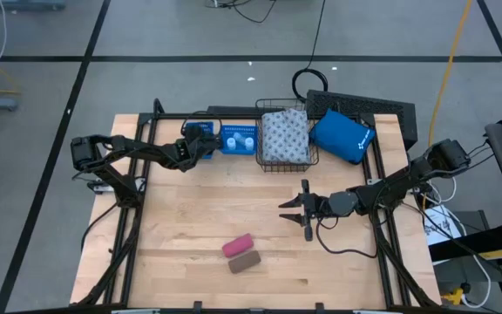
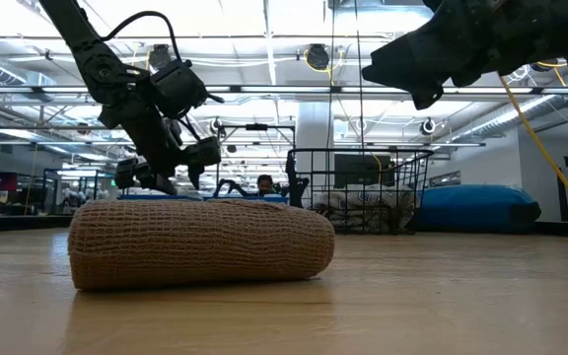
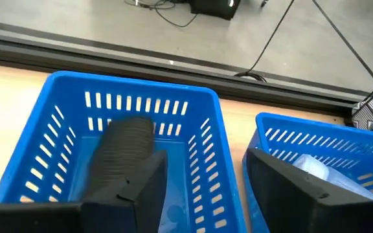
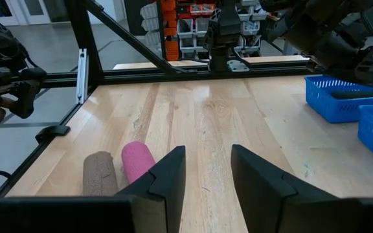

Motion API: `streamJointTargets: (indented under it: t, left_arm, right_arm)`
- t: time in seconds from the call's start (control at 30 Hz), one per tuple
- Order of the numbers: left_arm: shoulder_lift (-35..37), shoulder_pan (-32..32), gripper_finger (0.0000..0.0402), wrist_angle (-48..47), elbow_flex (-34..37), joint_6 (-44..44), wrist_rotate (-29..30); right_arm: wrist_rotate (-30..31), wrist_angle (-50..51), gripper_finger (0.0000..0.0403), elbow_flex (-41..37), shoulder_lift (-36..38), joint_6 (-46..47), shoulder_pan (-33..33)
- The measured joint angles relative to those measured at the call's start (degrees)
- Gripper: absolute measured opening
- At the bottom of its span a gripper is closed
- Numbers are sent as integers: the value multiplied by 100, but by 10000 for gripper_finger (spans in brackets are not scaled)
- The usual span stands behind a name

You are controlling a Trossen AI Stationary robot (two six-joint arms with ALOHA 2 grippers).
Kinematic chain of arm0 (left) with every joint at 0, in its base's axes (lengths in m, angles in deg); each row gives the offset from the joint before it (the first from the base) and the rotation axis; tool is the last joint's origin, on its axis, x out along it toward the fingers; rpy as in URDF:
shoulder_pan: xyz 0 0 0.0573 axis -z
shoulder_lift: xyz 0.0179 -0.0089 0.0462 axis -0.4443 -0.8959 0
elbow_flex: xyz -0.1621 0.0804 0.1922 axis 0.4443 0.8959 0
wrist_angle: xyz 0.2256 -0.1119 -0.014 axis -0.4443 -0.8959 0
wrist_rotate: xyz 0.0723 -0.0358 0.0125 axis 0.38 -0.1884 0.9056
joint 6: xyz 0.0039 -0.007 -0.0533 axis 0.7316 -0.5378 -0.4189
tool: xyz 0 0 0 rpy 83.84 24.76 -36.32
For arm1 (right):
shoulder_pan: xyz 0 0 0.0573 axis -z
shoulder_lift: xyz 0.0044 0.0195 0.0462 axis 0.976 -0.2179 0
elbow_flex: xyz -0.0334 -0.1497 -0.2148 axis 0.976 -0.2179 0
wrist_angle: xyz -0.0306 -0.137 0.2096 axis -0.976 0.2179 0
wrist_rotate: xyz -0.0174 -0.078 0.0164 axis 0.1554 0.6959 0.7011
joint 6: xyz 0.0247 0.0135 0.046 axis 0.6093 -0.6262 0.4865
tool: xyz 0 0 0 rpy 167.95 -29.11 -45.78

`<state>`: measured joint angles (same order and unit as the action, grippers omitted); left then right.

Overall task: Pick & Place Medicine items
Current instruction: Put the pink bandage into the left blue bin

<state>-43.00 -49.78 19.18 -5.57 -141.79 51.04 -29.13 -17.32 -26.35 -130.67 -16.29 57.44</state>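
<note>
The wire basket [image 1: 273, 162] at the table's [image 1: 190, 235] back edge holds the grey-white patterned soft pack [image 1: 284, 135]. Beside it, one blue slotted tray [image 1: 239, 139] holds two white bottles [image 1: 241, 139]. The left gripper [image 1: 200, 145] hangs, fingers spread, over the neighbouring blue tray [image 3: 70, 129], holding nothing. The right gripper [image 1: 301, 209], open and empty, hovers mid-table. The pink block [image 1: 237, 245] and coarse-woven brown block [image 1: 244, 260] lie touching near the front.
</note>
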Motion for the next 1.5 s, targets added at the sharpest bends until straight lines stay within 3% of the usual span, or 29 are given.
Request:
streamJointTargets:
  t: [0.17, 0.3, 0.4, 0.5, 0.63, 0.83, 0.93, 1.03, 1.2, 1.27, 1.4, 1.5]
  left_arm:
    - [34, 0, 218, 6, 0, 19, -175]
    - [385, 2, 208, 286, 0, 862, -807]
    - [827, 96, 200, 508, 0, 1727, -1753]
    - [1394, 305, 191, 697, -7, 2309, -3174]
    - [1986, 924, 182, 746, -9, 2484, -4812]
    - [2153, 2481, 179, 1103, -9, 2727, -5752]
    - [1888, 3259, 179, 1401, -19, 2927, -5585]
    - [1626, 3943, 180, 761, -376, 2706, -4702]
    - [1027, 4694, 187, -2603, -2088, 2462, -2917]
    - [633, 4840, 203, -3659, -2709, 2247, -2504]
    - [-181, 4964, 252, -4751, -3602, 1957, -2395]
    - [-723, 4979, 288, -4857, -3837, 1978, -2568]
  right_arm:
    - [0, 0, 116, 0, 0, 0, -1]
    - [-10, 0, 116, 0, 0, 0, 1]
    - [-11, 0, 116, 0, 1, 0, 1]
    - [-13, 0, 116, 0, 2, 0, 1]
    - [-13, 0, 116, 0, 2, -2, 1]
    - [-9, 0, 116, 0, 2, -2, 1]
    - [-9, -2, 116, 0, 2, -2, 1]
    - [-7, -11, 116, 2, 2, -2, 1]
    - [-5, -6, 116, 2, 2, -2, 1]
    - [-4, -6, 116, 2, 2, -2, 0]
    - [-4, -4, 116, 2, 2, -2, 1]
    - [-4, -6, 116, 2, 2, -2, 0]
